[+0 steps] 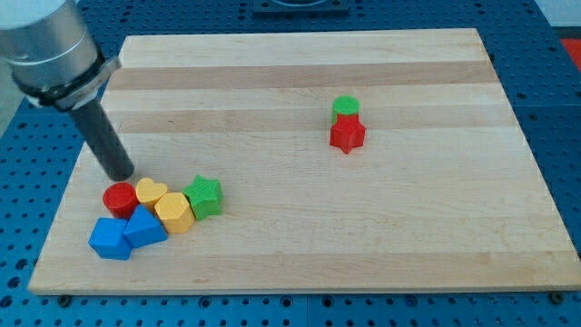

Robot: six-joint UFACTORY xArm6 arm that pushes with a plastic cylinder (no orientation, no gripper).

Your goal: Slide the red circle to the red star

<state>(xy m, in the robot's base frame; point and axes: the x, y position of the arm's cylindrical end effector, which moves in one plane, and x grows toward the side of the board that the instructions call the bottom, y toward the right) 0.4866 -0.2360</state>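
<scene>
The red circle (119, 198) lies at the view's lower left, at the left end of a cluster of blocks. The red star (347, 133) lies right of the board's middle, far to the right of the red circle, with a green circle (345, 107) touching it on its top side. My tip (121, 173) rests on the board just above the red circle, at its upper edge, close to or touching it.
Touching the red circle are a yellow heart (150, 192) and two blue blocks (143, 227) (110, 239). The wooden board (300, 82) ends near the cluster at the left and bottom.
</scene>
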